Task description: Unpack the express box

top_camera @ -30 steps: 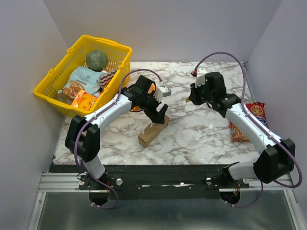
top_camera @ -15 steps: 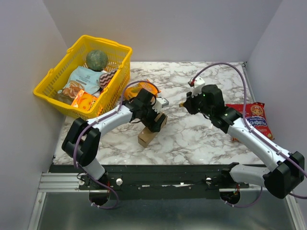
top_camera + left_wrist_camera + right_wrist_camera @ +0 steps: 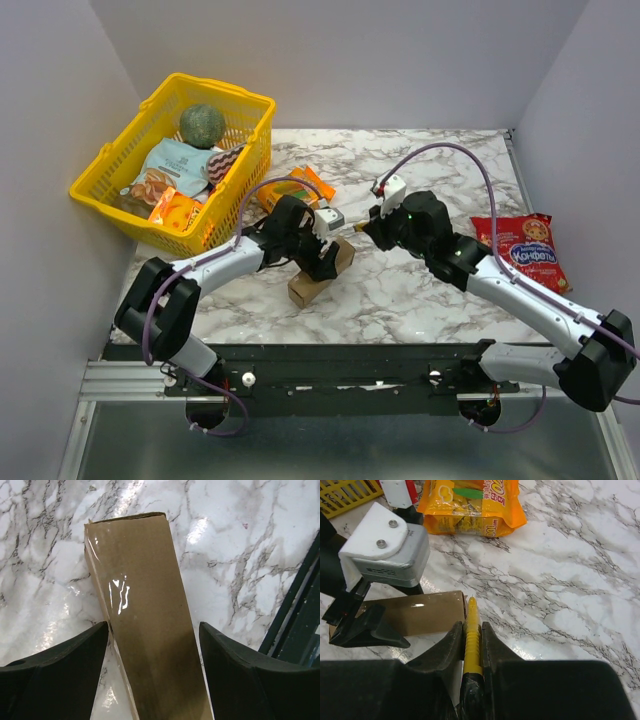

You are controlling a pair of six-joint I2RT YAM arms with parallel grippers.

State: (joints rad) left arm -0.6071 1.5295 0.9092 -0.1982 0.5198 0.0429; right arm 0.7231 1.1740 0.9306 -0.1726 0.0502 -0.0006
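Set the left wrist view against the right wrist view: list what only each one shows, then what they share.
Left wrist only: the long glossy face of the express box, running between the fingers of the left gripper, and a dark rail at the right edge. Right wrist only: a yellow cutter clamped in the right gripper, tip by the box's end; an orange snack packet; a corner of the yellow basket; the left arm's camera housing. Both: the box on the marble table.
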